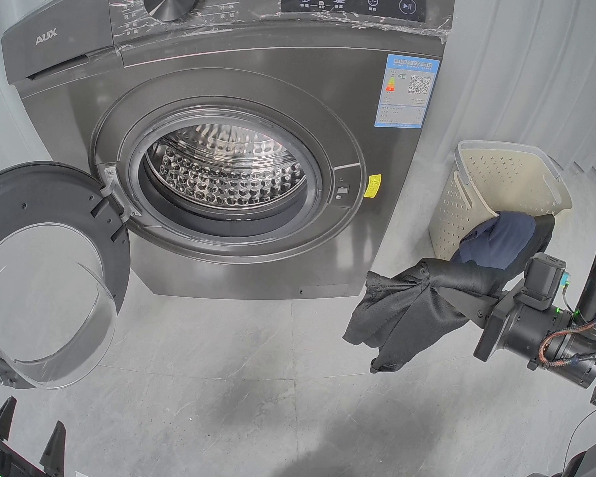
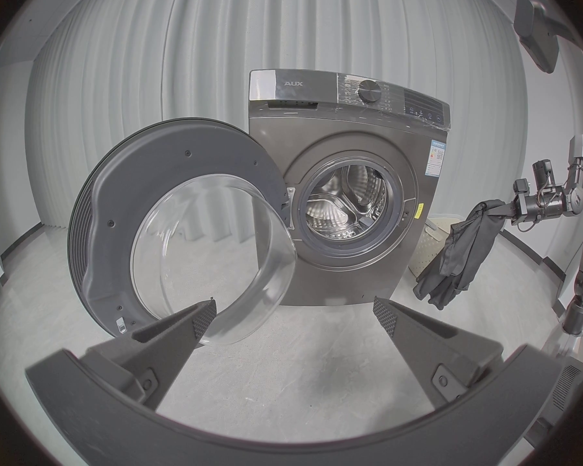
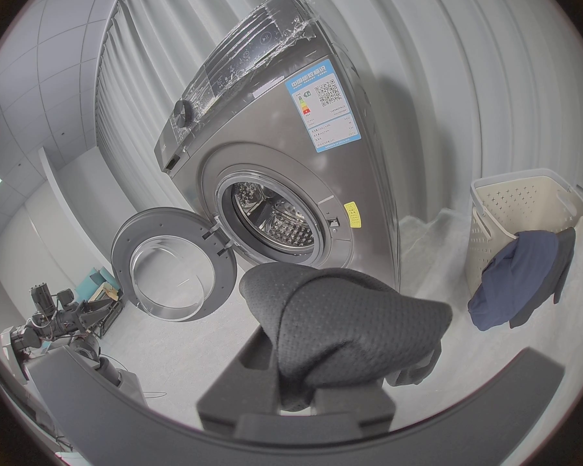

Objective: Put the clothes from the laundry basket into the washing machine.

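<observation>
In the head view, the washing machine (image 1: 258,67) is seen across the upper left and centre of the frame. Its door (image 1: 40,193) is swung wide towards the left edge, and the steel drum (image 1: 225,167) is exposed. The laundry basket (image 1: 447,213) is set on the floor at the right, near the washing machine, and a dark blue garment (image 1: 500,236) is draped over its near rim. At the lower right, a black garment (image 1: 404,306) is pinched in the right gripper (image 1: 467,303) and hangs between the laundry basket and the washing machine. The left gripper (image 1: 33,415) is seen at the lower left corner.

In the left wrist view, the left gripper (image 2: 291,309) is shown with its fingers spread wide and nothing held between them, facing the open door (image 2: 129,182). Farther off, the black garment (image 2: 460,254) dangles from the right gripper (image 2: 499,210), clear of the floor. A pale shape behind it is probably the laundry basket.

In the right wrist view, the black garment (image 3: 343,318) is bunched over the right gripper (image 3: 304,389), whose fingers are pressed together on it. Beyond it, the washing machine (image 3: 272,131) is seen with its door (image 3: 168,266) open. The laundry basket (image 3: 518,208) is seen with the dark blue garment (image 3: 512,273) over its rim.
</observation>
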`<state>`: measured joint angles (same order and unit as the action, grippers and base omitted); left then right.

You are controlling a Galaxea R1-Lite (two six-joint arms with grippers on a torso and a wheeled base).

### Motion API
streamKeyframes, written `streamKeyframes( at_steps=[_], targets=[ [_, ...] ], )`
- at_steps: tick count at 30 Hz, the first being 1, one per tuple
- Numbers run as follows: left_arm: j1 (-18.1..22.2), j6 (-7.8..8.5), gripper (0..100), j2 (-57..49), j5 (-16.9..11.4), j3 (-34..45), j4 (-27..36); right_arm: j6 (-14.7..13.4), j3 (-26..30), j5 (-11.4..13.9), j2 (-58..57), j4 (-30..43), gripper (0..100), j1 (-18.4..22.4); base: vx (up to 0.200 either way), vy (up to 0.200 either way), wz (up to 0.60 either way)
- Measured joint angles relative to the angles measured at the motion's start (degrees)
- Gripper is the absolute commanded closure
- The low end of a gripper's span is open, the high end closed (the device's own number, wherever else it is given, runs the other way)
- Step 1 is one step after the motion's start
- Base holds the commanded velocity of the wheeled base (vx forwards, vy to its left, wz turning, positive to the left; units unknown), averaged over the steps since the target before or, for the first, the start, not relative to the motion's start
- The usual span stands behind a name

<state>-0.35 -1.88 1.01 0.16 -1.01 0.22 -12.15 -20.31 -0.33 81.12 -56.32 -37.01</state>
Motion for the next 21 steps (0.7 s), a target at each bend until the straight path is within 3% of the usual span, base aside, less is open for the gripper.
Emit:
streamKeyframes(
  at_steps=[11, 21],
  targets=[
    [0.0, 0.05, 0, 0.0, 0.0, 0.0, 0.0, 0.1, 0.2, -1.1, -1.3, 0.0, 100, 0.9, 0.000, 0.200, 0.00],
    [0.0, 0.07, 0, 0.0, 0.0, 0.0, 0.0, 0.1, 1.0, -1.2, -2.6, 0.1, 100, 1.5, -0.020, 0.000, 0.00]
  ],
)
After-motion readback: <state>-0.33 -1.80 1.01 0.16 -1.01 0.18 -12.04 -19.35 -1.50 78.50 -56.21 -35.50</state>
